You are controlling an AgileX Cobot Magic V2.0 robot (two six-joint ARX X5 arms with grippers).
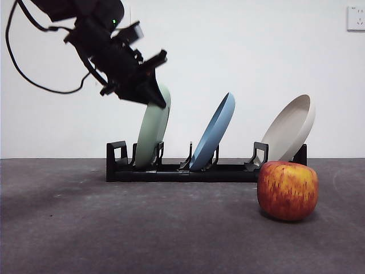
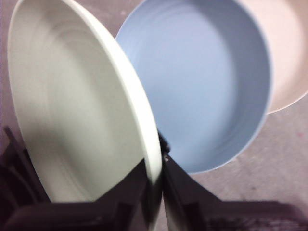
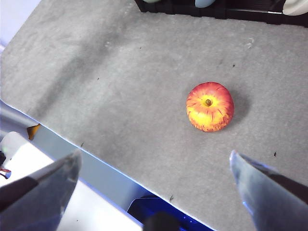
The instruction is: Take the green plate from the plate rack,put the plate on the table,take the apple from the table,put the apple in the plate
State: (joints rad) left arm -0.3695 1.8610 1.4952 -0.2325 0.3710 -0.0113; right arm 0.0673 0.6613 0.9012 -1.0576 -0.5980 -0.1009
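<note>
Nearest, the apple [image 1: 287,190] sits on the table [image 1: 114,228]; the left gripper [image 1: 154,98] pinches the green plate [image 1: 149,134] in the plate rack [image 1: 182,171]. Left wrist: thin rim grip might slip or knock the blue plate [image 2: 202,86]. Right wrist: right gripper [image 3: 154,192] wide open above the streaky apple.

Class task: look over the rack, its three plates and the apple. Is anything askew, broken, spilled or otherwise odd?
Nothing stands out. The green plate, blue plate and cream plate lean alike in the plate rack; the left gripper straddles the green rim, and the apple sits whole on the table.

matte green plate [image 1: 151,134], speckled grey table [image 1: 114,228]
</note>
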